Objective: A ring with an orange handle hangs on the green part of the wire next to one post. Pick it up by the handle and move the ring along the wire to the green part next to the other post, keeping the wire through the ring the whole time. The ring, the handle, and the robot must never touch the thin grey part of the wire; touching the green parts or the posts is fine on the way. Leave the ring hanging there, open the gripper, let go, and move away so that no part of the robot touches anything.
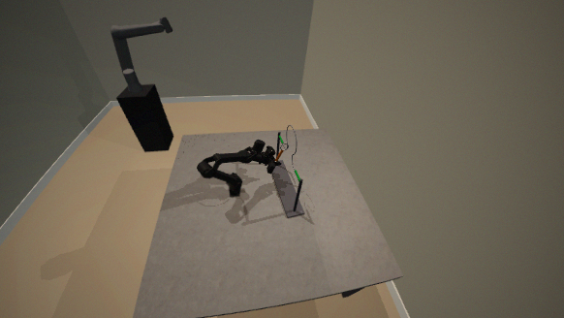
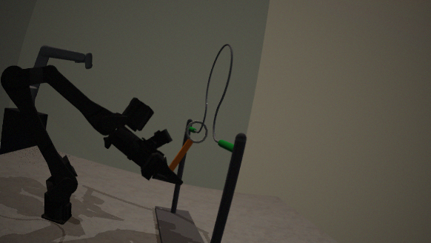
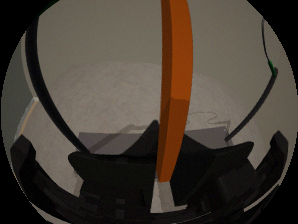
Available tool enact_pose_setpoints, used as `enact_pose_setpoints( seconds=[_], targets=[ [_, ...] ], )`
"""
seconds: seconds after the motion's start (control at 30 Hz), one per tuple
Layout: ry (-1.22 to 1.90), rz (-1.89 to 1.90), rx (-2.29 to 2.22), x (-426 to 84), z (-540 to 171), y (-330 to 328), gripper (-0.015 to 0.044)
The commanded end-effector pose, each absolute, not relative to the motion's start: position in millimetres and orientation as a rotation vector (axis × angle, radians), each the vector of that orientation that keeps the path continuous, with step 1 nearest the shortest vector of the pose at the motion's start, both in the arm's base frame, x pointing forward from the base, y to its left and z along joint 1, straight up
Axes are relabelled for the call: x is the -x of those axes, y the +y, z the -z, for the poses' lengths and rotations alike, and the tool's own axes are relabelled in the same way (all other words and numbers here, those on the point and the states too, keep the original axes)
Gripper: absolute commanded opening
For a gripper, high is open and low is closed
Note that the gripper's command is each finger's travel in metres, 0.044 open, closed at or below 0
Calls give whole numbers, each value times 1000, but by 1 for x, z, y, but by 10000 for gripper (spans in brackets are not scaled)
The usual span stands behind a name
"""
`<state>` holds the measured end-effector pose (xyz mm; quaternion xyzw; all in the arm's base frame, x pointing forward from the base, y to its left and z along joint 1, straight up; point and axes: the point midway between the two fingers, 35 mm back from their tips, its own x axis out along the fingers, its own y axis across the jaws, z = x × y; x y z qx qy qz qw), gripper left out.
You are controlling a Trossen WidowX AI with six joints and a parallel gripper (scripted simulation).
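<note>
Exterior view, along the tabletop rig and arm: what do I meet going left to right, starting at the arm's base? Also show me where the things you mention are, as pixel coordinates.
Arm's base [image 2: 70, 219], orange handle [image 2: 181, 155] [image 1: 280, 155] [image 3: 176, 75], grey wire loop [image 2: 232, 59] [image 1: 296, 141], nearer post [image 2: 229, 185] [image 1: 297, 196].

Arm [image 1: 233, 157] [image 2: 70, 90] bent at elbow, fwd link sloping down; gripper [image 1: 277, 164] [image 2: 177, 177] [image 3: 158, 124] closed on sth, prob. tilted down.
</note>
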<state>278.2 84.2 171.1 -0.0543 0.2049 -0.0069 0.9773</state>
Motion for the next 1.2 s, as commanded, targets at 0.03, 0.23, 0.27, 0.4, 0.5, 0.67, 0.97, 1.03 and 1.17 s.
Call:
enact_pose_setpoints(
  seconds=[0.03, 0.23, 0.27, 0.4, 0.5, 0.67, 0.97, 1.03, 1.17],
  targets=[
    [419, 10, 70, -277, -171, 94, -150],
    [421, 6, 52, -276, -171, 102, -150],
    [421, 6, 50, -276, -171, 104, -150],
    [422, 5, 45, -275, -171, 109, -150],
    [422, 5, 43, -275, -171, 112, -150],
    [422, 4, 41, -274, -171, 117, -150],
    [421, 5, 40, -273, -171, 127, -150],
    [421, 5, 40, -273, -171, 129, -150],
    [421, 5, 40, -273, -171, 133, -150]
  ],
)
